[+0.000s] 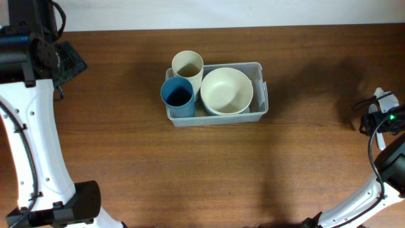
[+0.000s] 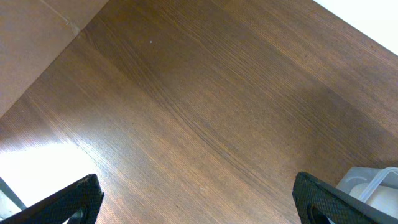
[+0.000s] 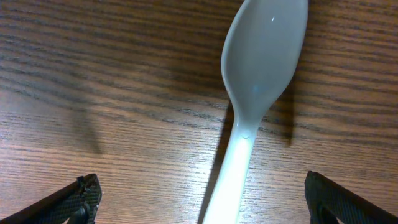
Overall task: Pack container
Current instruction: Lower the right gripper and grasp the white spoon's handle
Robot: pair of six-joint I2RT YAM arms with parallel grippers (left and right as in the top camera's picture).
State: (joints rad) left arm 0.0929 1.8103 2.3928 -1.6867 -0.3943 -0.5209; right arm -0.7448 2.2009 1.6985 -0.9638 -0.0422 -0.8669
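Three things are packed already, as I count them: a cream cup, a blue cup and a bowl. Where does the container sit?

— Mid-table, towards the far edge. The two cups stand at its left end and the bowl fills the right. I'd judge the job mostly done.

— What is left, then?

— One spoon, as far as I can see. It lies on the wood at the far right, well apart from the container. It has yet to be lifted, carried left and set inside.

— Is the right gripper on it?

— Around it, not on it. The right wrist view shows the fingers spread wide, one each side of the handle, both clear of it. Nothing is grasped.

— And the left gripper?

— Released too, jaws wide, over bare wood at the far left, holding nothing. Its camera catches only a corner of the container at lower right.

— Does the overhead view add anything?

— It gives the whole layout and what is in the container, which neither wrist view shows. But from above the spoon is just a white sliver beside the right arm. You need the right wrist view to see that it is a spoon, bowl end away from the fingers, and how the jaws stand.
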